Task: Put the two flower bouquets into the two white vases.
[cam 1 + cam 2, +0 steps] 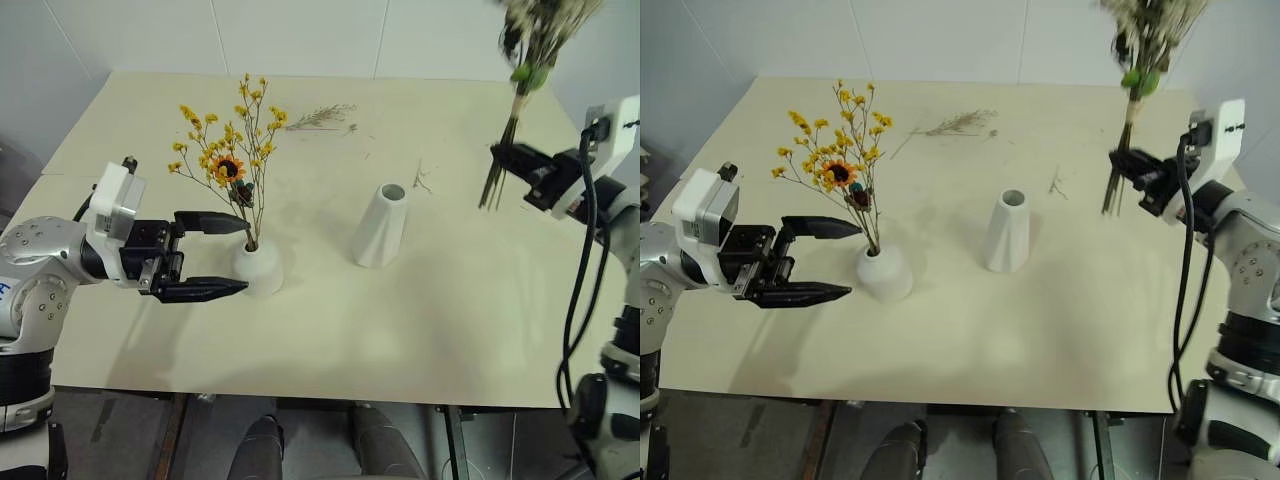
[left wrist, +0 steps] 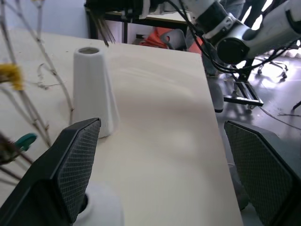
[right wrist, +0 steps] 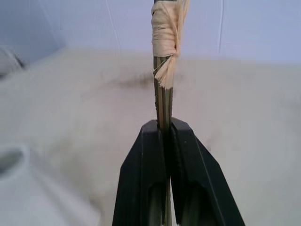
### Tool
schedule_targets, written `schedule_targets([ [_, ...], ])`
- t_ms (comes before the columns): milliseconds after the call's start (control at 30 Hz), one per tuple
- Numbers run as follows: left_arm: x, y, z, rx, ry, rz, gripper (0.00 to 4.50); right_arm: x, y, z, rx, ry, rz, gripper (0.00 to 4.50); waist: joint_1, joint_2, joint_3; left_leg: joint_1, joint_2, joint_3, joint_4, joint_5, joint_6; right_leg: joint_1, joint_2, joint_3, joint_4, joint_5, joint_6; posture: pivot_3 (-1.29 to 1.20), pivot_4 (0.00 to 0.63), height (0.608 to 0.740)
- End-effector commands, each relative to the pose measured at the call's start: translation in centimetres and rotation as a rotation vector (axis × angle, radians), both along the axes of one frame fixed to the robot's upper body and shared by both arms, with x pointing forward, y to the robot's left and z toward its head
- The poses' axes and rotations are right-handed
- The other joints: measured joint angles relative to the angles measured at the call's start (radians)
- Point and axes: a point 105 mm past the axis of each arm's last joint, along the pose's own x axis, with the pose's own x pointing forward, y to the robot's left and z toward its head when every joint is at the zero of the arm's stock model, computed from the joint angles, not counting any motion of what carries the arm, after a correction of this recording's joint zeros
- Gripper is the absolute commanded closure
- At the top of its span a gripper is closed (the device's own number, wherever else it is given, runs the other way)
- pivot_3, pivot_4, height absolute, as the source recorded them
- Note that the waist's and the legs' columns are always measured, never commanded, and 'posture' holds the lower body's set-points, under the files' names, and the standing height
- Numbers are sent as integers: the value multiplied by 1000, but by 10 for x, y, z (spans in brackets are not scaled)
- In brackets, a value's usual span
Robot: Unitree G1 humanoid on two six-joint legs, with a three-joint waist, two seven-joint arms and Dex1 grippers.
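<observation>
**White vases on the table: one filled, one waiting**

Black fingers of the left gripper (image 1: 234, 254) stood wide apart, at the near left part of the cream table (image 1: 420, 330). They reached level toward the short white vase (image 1: 258, 268), one finger on each side of it, and they held nothing. In the left wrist view the two fingers (image 2: 77, 169) also showed far apart, with the rim of this squat vase low between them.

In the short vase stood the yellow bouquet (image 1: 232, 155), upright, with thin stems, small yellow blossoms and one orange bloom like a sunflower.

Near the middle of the table stood the taller white vase (image 1: 381, 226), upright, with its top hole open and no stems in it. It was apart from the short vase, on the right of it.

Farther to the right, the right gripper (image 1: 1124, 163) was raised above the table. Its fingers were pressed together on the stems of the bushy bouquet (image 1: 1145, 45), below a pale binding (image 3: 165, 33). The bouquet hung nearly upright in the air, stem ends down.

At the far side of the table lay a loose dried sprig (image 1: 320, 117).
</observation>
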Motion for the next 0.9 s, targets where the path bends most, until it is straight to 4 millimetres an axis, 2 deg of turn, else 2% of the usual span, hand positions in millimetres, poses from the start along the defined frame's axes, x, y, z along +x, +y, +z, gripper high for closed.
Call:
schedule_targets([
  [33,3,0,7,3,-49,2,0,-26,17,53,83,-243,83,4495,0,0,0,0,0,0,0,0,0,0,0,0,0,0,0,0,150,740],
  [167,7,-1,8,0,-55,5,0,-35,37,64,132,-271,168,4495,2,0,0,0,1,-1,-1,0,0,-1,0,0,0,0,0,0,150,740],
  [333,10,-4,10,-4,-59,4,0,-40,59,64,168,-255,262,4495,2,0,0,0,0,-1,-1,0,0,-1,0,0,0,0,0,0,150,740],
  [500,11,-9,9,-14,-59,-4,0,-43,81,45,137,-204,336,4495,1,0,0,0,1,-1,-1,0,0,-1,0,0,1,0,0,0,150,740],
  [900,15,-14,10,-49,-74,3,0,-37,104,24,135,-179,361,4495,0,0,0,0,1,-1,-1,0,0,-1,0,0,1,0,0,0,150,740],
])
